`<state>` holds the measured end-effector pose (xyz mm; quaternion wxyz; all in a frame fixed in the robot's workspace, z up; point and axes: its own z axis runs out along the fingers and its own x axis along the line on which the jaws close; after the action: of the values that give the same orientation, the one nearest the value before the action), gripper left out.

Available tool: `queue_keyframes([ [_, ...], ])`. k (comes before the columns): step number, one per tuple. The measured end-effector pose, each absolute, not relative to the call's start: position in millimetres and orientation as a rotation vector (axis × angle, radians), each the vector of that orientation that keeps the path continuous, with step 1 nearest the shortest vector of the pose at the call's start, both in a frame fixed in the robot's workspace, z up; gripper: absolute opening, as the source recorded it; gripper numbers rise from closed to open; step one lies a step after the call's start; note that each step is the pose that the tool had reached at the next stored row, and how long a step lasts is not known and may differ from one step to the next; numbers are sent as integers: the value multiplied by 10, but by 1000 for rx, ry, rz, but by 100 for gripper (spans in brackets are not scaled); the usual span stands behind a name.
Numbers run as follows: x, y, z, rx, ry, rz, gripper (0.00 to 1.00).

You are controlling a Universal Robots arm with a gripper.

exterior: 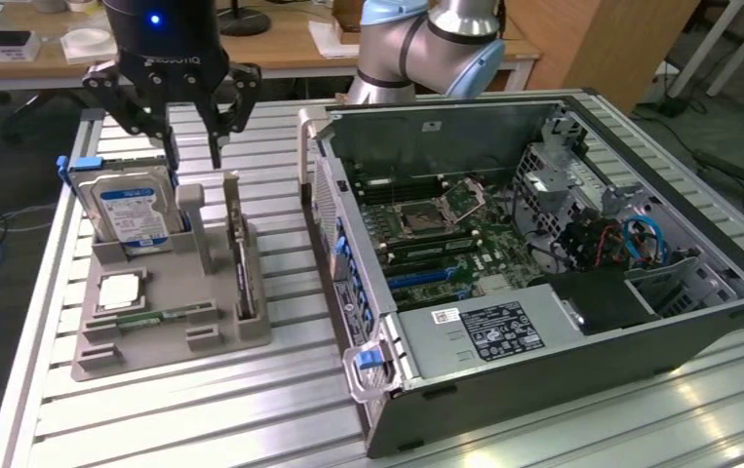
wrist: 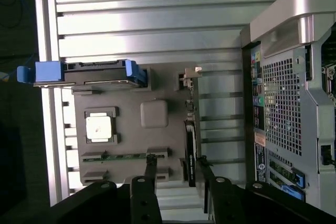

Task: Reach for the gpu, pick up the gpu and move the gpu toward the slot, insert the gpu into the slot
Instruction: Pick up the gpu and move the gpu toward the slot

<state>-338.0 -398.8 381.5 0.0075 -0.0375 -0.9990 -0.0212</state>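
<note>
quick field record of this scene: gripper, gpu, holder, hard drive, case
gripper: open, empty, hovering above the holder
gpu: standing on edge in the holder, not gripped
holder: gray tray on the slatted table
hard drive: upright at the holder's far end
computer case: side open, to the exterior view's right of the holder

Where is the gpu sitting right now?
In the exterior view the gpu stands on edge in the grey holder tray, along the side nearest the computer case, to the exterior view's right of the hard drive.
</note>
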Motion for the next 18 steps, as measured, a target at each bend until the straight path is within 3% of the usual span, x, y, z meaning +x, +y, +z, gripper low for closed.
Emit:
queue_keyframes([
  [3,-3379,-3989,3811,-57,-3125,-65,53],
  [18,-3363,-4098,3607,128,-3118,-60,53],
])
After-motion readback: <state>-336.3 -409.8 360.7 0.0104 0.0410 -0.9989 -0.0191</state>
